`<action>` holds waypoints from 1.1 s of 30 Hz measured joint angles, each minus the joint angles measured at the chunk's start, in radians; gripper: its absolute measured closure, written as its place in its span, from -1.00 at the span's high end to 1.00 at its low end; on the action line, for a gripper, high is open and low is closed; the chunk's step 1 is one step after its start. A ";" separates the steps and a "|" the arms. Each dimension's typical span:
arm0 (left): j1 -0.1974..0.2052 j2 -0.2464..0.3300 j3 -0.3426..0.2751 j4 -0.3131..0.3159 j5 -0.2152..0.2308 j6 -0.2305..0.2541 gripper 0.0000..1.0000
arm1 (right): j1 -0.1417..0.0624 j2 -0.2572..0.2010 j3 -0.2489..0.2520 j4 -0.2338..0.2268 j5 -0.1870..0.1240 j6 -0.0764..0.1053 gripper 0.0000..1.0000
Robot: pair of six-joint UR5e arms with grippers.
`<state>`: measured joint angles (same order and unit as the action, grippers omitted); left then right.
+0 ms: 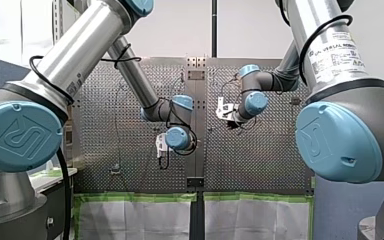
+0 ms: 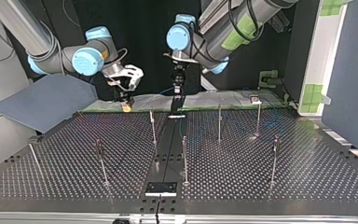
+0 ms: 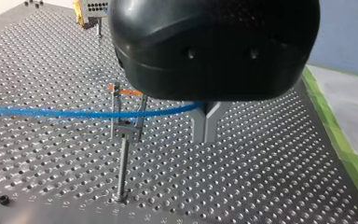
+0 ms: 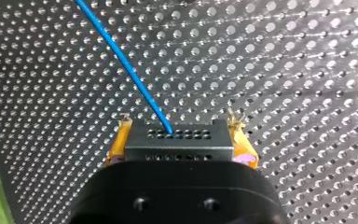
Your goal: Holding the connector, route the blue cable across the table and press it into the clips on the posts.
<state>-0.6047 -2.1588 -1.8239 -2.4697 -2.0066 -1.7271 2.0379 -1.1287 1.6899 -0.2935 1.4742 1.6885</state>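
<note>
Closest in, my right claw (image 4: 179, 128) is pinching the connector (image 4: 186, 149), a small dark block with rows of holes, its yellow pads (image 4: 117, 140) pressed against the two flat sides. That looks like the right place to hold it: the block reads as rigid and light, and its flat sides give the pads something square to bear on. The blue cable (image 4: 121, 60) leaves the top of the block and runs away in a straight slant over the perforated surface (image 4: 307, 70). It is thin and probably limp and nearly weightless, so I judge it will sag wherever it is left slack, and smooth enough to slide through a grip. Further along the line, my left claw (image 3: 205, 133) has its metal fingers (image 3: 198, 126) pressed together, with the cable running in between them just under the black housing. Right beside them the cable crosses a clip (image 3: 127, 119) on a slim post (image 3: 122, 163), level with its prongs. I cannot tell whether it is seated or only lying against them. Pinching the cable close beside a clip, as here, should give the firmest push, though so thin a post may bend under it. Seen from across the surface, both claws hang near the middle of its far edge, and the other posts (image 2: 219, 122) stand well apart.
</note>
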 joint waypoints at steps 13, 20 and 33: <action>0.027 -0.020 0.112 -0.039 0.035 -0.026 -1.00 | -0.023 0.044 0.002 -0.038 -0.047 0.014 -1.00; 0.039 -0.071 0.167 -0.079 0.019 -0.022 -1.00 | -0.033 0.058 0.001 -0.043 -0.058 0.015 -1.00; 0.041 -0.116 0.279 -0.103 0.022 -0.022 -1.00 | -0.083 0.081 -0.010 -0.103 -0.126 0.039 -1.00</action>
<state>-0.5635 -2.2750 -1.5454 -2.5723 -1.9844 -1.7489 1.9548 -1.0475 1.6799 -0.3962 1.3481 1.7273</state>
